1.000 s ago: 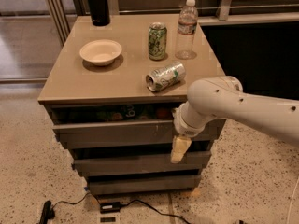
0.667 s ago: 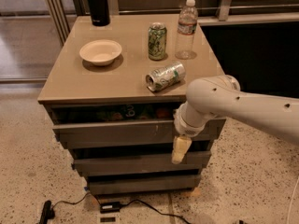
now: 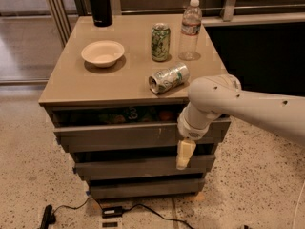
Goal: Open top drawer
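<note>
The top drawer (image 3: 119,136) is the widest grey front panel, just under the tan tabletop (image 3: 71,87). A dark gap above the panel shows colourful items (image 3: 128,114) inside. My gripper (image 3: 185,154) hangs pointing down from the white arm (image 3: 248,106), in front of the right end of the drawer fronts. Its pale tip lies at the level of the front panel of the second drawer (image 3: 138,166). I cannot tell whether it touches the panel.
On the tabletop stand a beige bowl (image 3: 102,53), an upright green can (image 3: 160,42), a can lying on its side (image 3: 168,78) near the front edge, a water bottle (image 3: 191,30) and a black flask (image 3: 99,4). A third drawer (image 3: 143,188) sits lowest. Cables (image 3: 112,211) lie on the floor.
</note>
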